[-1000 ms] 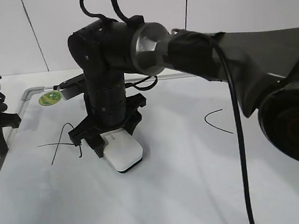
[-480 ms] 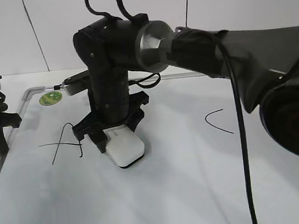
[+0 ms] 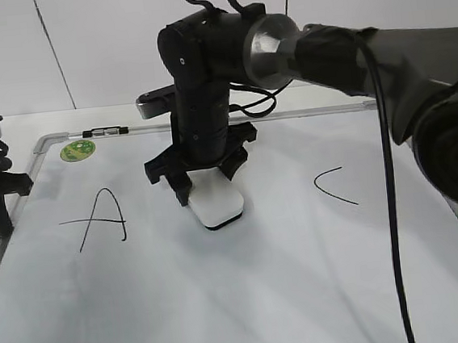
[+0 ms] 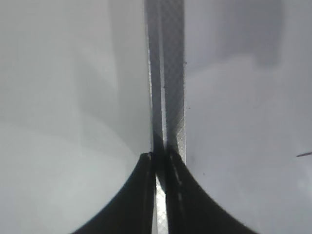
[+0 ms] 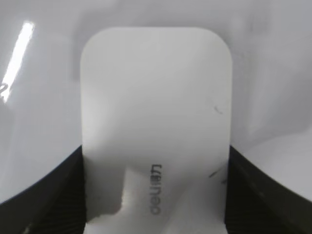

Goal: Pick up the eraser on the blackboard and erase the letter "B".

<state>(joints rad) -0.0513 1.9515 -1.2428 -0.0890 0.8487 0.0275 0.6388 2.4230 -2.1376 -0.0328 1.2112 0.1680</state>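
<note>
Eraser [image 3: 216, 206] sits clamped in my right hand [image 3: 205, 182], flat on the blackboard [image 3: 304, 278] between "A" [image 3: 100, 219] and "C" [image 3: 333, 186]; no letter "B" shows. I should press evenly, wiping toward 3 o'clock. My left hand [image 4: 157, 161] rests together.

Backdrop is just a plain pale wall [image 3: 94, 38] made of flat panels, with thin dark seams running down it (one on the left leans a bit, another sits further right behind everything). Below that there's a white bench [image 3: 38, 123] showing as a strip along the far side. Lighting is soft and even, bright from above, with a long streak of glare [image 5: 17, 51] on the glossy surface.
</note>
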